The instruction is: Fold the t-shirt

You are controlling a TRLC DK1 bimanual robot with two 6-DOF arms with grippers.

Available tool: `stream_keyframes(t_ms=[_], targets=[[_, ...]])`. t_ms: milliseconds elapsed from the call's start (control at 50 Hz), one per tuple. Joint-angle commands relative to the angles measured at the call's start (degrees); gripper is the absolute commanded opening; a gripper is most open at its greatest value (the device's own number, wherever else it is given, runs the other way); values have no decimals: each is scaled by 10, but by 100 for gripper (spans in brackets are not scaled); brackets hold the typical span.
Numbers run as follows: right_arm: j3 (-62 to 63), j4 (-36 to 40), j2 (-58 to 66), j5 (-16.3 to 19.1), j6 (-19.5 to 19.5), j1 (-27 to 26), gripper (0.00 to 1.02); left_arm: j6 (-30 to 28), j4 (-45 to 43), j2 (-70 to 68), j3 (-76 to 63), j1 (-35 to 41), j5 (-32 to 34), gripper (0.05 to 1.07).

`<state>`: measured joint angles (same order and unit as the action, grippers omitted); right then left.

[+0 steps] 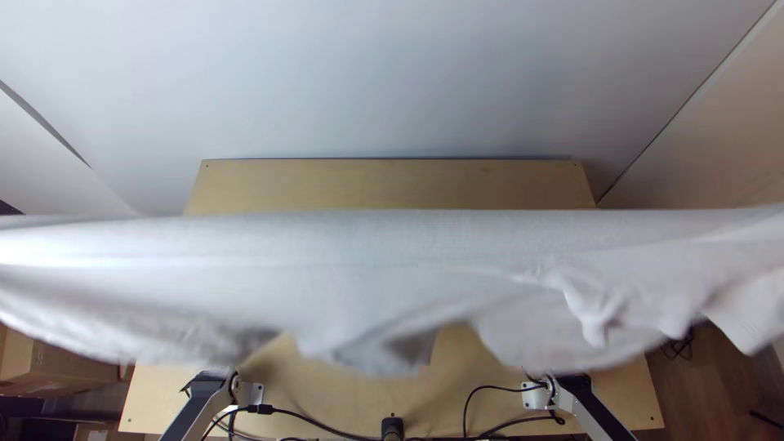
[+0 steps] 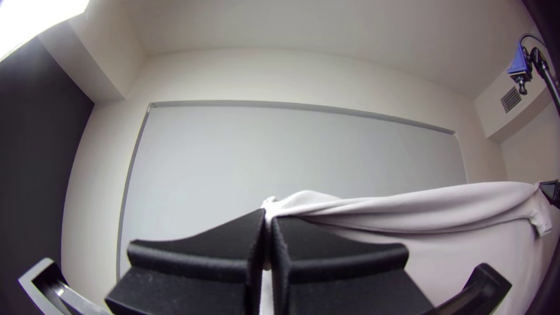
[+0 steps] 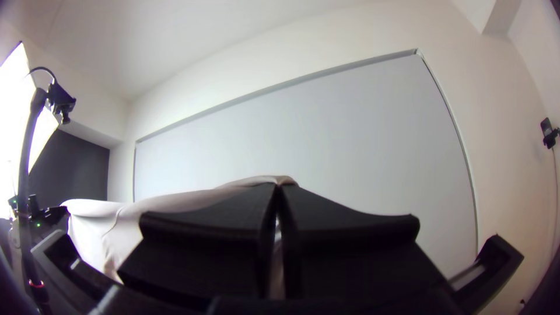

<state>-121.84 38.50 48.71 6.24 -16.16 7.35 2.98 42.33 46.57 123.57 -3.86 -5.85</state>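
Two-point hold: t-shirt [image 1: 367,269] stretched in the air above a wooden table [image 1: 392,184]

Seen from above, spanning the frame across its middle, from left edge to right edge. Pinched at one end by the left gripper [image 2: 270,217], closed tight on the cloth; pinched likewise at the other end by the right gripper [image 3: 279,189]. Impossible to tell whether held by hem, shoulder or sleeve. Probably raised and drawn wide to let the body hang free and to give a straight line for laying down.

Nearly straight along the upper border; wavy along the lower, with folds and a small bunch right of centre. Likely to need smoothing before folding.

Open room: wood visible in the upper middle, just below a pale surface [image 1: 392,82]; more wood in the lower middle, between one arm base [image 1: 211,396] at lower left and another at lower right. Best lowered over the wood, away from the black cables [image 1: 265,409] along the bottom edge, for fear of snagging, and from the cardboard box [image 1: 61,367] at lower left. If pulled wider, liable to slip from a pinch.
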Motion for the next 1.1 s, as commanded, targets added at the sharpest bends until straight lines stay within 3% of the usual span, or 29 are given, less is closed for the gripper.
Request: stream_keyframes(t_ms=[0,180,300,380,560,800,1080], targets=[[1,-4,18,-33,1,-9,2,5,23,14,-23,-2,-39,8],[103,-14,24,-29,-44,-3,2,40,17,-45,-251,36,-26,8],[313,-61,-16,-29,-61,25,2,91,-8,-85,-456,42,16,8],[456,-121,-39,-26,-77,29,2,94,-22,-86,-562,43,49,8],[645,-207,3,77,-189,31,2,55,-119,-40,-732,28,96,8],[721,-320,150,91,-186,45,2,40,-241,133,-752,-22,140,8],[642,-387,357,91,-152,23,2,37,-294,375,-623,-48,153,8]])
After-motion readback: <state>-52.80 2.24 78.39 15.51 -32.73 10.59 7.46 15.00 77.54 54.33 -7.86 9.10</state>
